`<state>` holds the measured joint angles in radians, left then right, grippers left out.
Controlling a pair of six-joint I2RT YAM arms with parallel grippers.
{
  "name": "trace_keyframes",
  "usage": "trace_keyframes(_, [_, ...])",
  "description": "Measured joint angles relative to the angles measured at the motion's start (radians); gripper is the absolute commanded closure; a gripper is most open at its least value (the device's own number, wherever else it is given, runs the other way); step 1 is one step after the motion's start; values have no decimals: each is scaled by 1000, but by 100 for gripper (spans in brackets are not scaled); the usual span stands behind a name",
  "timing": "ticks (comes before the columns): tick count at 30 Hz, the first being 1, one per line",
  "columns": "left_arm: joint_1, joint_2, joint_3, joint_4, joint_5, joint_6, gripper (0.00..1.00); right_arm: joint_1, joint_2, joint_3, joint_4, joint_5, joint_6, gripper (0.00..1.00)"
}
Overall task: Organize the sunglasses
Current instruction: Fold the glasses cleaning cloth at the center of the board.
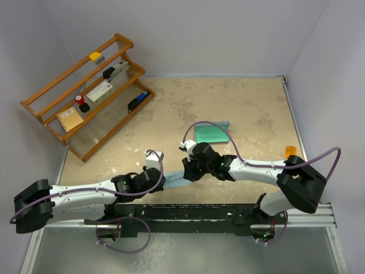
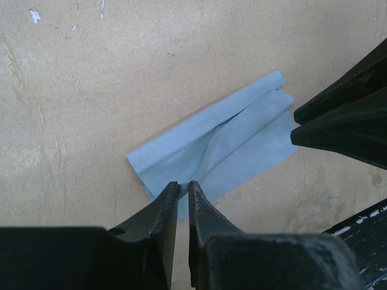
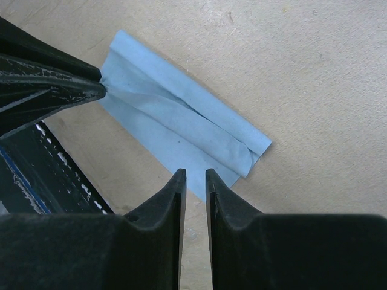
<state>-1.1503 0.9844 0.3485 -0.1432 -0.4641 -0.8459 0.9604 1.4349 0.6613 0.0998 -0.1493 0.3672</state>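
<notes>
Nearest us, the left gripper [image 2: 183, 186] has its jaws almost together on one end of the blue cloth [image 2: 242, 139], which puckers there, so we judge it pinched. The right gripper [image 3: 195, 175] shows a slit over the opposite end; we cannot tell if it grips. The cloth lies folded at the table's 6 o'clock, long axis running 8 to 2 o'clock. We judge this the folding step; next, both ends must lift together. Beyond, at 1 o'clock, lies the teal case [image 1: 212, 135].

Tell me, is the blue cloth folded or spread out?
Folded: the blue cloth lies doubled lengthwise, with overlapping layers and a rounded fold along one edge.
</notes>
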Motion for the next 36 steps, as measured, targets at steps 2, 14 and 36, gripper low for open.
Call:
trace_keyframes(2, [-9,0,0,0,-1,-6,92,0,0,0,0,0,0,79])
trace_keyframes(14, [-80,0,0,-14,-28,-52,91,0,0,0,-2,2,0,79])
trace_keyframes(36, [-121,11,0,-69,-99,-87,82,0,-2,0,-5,9,-2,80])
